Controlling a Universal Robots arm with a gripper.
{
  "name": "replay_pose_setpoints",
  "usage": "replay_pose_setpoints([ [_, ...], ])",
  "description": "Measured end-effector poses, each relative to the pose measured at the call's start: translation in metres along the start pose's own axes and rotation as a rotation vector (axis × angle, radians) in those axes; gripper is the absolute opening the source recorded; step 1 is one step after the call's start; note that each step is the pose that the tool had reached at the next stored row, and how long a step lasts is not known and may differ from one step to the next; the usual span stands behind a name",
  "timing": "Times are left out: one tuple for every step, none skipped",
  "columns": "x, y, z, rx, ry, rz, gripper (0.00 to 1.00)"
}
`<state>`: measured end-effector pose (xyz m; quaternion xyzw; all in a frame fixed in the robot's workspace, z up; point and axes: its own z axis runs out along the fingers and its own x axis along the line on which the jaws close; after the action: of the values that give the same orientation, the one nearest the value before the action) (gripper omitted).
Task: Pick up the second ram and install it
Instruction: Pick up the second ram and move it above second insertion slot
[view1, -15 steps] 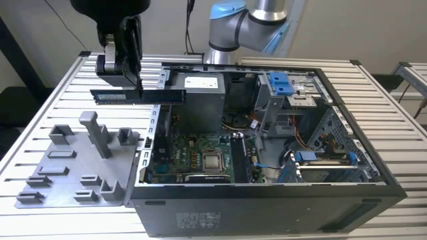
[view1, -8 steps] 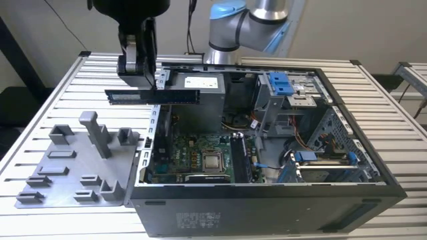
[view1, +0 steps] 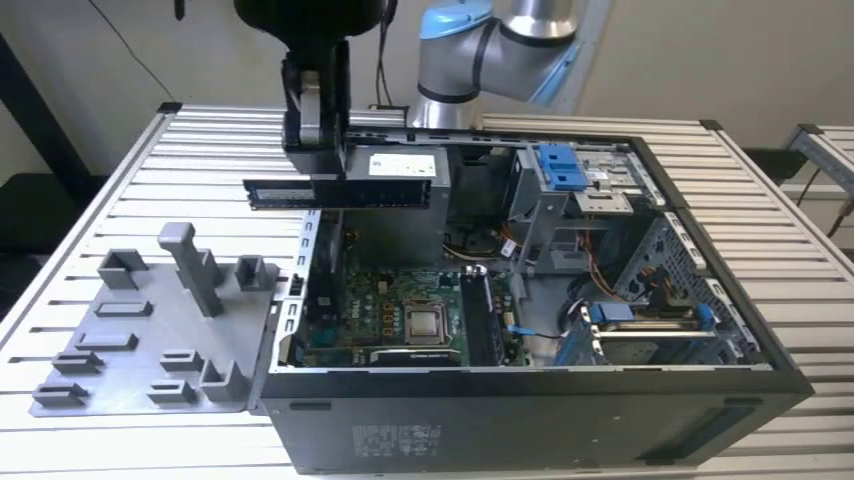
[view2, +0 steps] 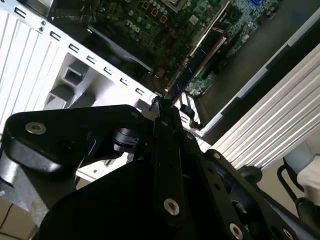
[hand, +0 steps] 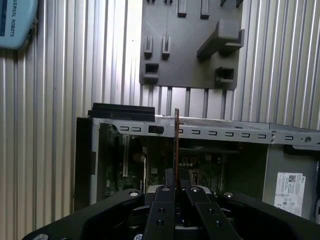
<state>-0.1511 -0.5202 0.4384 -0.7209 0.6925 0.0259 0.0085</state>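
Note:
In the exterior view my gripper (view1: 318, 172) hangs over the rear left corner of the open computer case (view1: 534, 420), shut on the second ram (view1: 380, 193). The ram is a long dark stick, lying level in the air well above the motherboard (view1: 400, 315). The first wrist view looks along the ram (hand: 176, 142) edge-on as a thin strip rising from between my closed fingers (hand: 165, 197), above the case's side wall. My gripper (view2: 162, 107) in the second wrist view points down toward the green board (view2: 165, 30).
A grey fixture plate (view1: 134, 340) with upright posts lies on the slatted table (view1: 120, 200) at the exterior view's left of the case. Inside the case are a power supply (view1: 400, 165), blue drive brackets (view1: 561, 165) and cables.

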Motion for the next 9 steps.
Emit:
replay_pose_setpoints([
  [0.0001, -0.0029, 0.0, 0.0, -0.0001, 0.0, 0.14],
  [0.0002, -0.0055, -0.0001, -0.0001, 0.0, 0.0, 0.14],
  [0.0003, -0.0082, -0.0002, -0.0001, 0.0, 0.0, 0.14],
  [0.0004, -0.0111, -0.0003, -0.0002, 0.0, 0.0, 0.14],
  [0.0006, -0.0141, -0.0003, -0.0003, 0.0, 0.0, 0.14],
  [0.0007, -0.0168, -0.0004, -0.0003, -0.0001, 0.0, 0.14],
  [0.0008, -0.0195, -0.0005, -0.0004, -0.0001, 0.0, 0.14],
  [0.0009, -0.0222, -0.0005, -0.0004, -0.0001, 0.0, 0.14],
  [0.001, -0.0249, -0.0006, -0.0005, -0.0001, 0.0, 0.14],
])
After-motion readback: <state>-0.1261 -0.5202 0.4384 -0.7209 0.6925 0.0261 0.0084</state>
